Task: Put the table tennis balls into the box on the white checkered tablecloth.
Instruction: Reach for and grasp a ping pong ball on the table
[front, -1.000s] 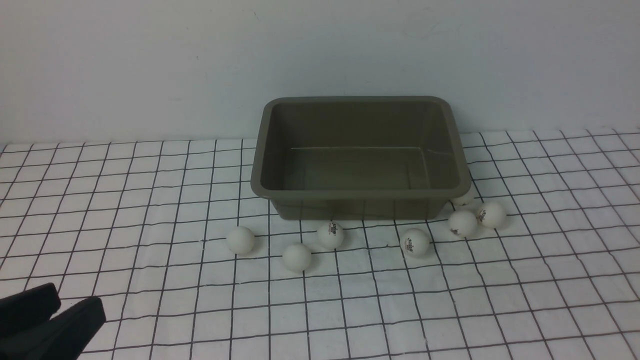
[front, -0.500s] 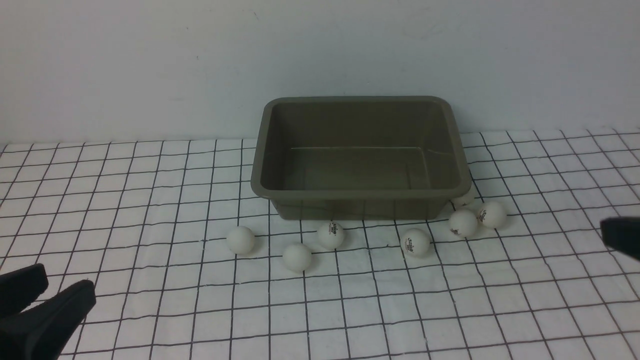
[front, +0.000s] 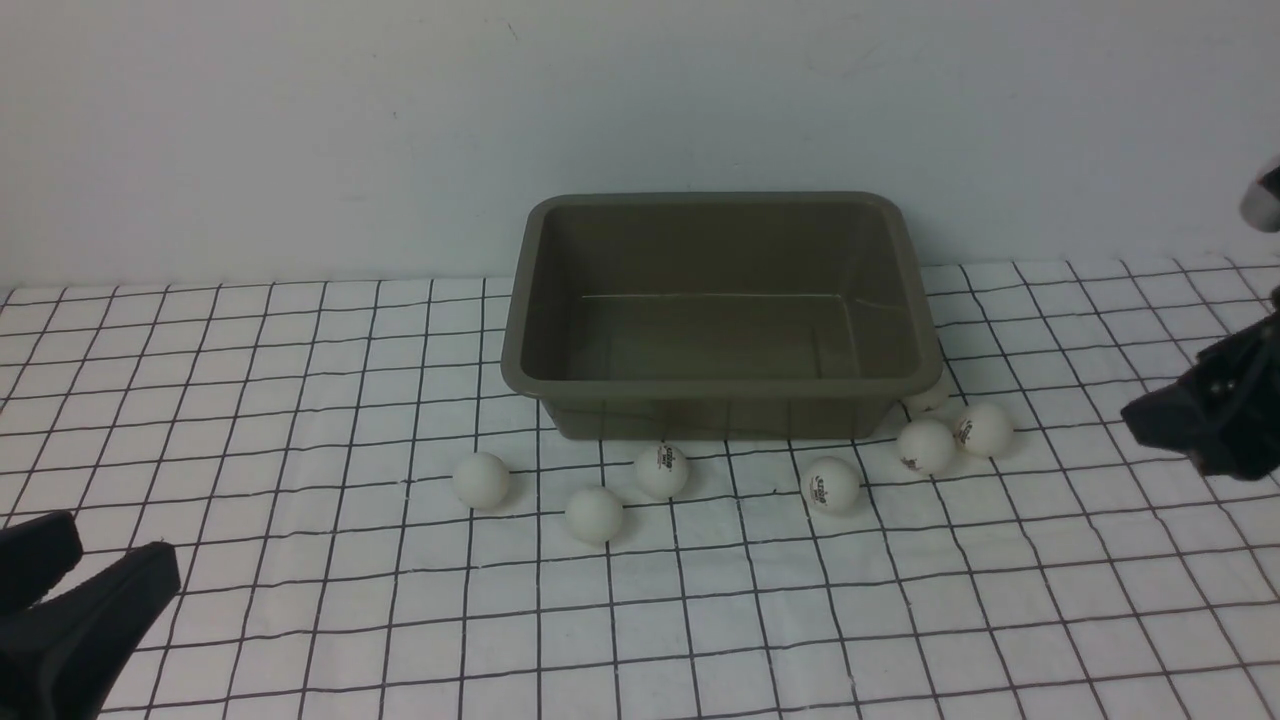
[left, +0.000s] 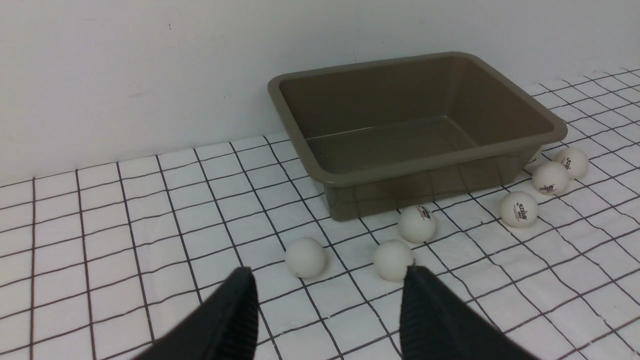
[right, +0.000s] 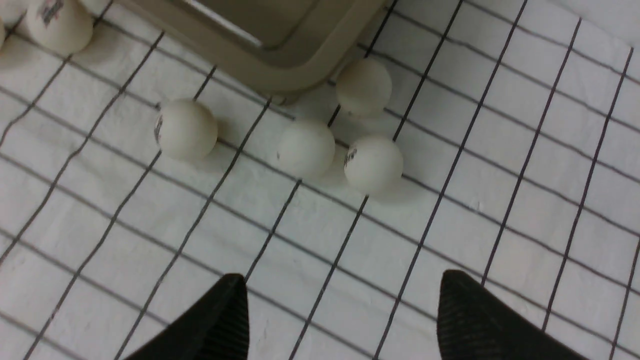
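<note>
Presently: black left gripper (left: 327, 280) spread, empty, near the table's front-left corner. Black right gripper (right: 342, 282) spread, facing the right-edge cluster, likely the first pick. Small white table tennis balls (front: 661, 471) line the white checkered tablecloth (front: 300, 420) before the empty olive-grey plastic box (front: 720, 418).

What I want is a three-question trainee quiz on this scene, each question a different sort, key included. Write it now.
1. True or false: the olive-grey rectangular plastic box holds none of the small white plastic table tennis balls.
2. How many balls lie on the white checkered tablecloth? A five, B seven, C nine.
3. Fill in: the left tool and right tool both have jaws standing ____.
Key: 1 true; 2 B; 3 open.
</note>
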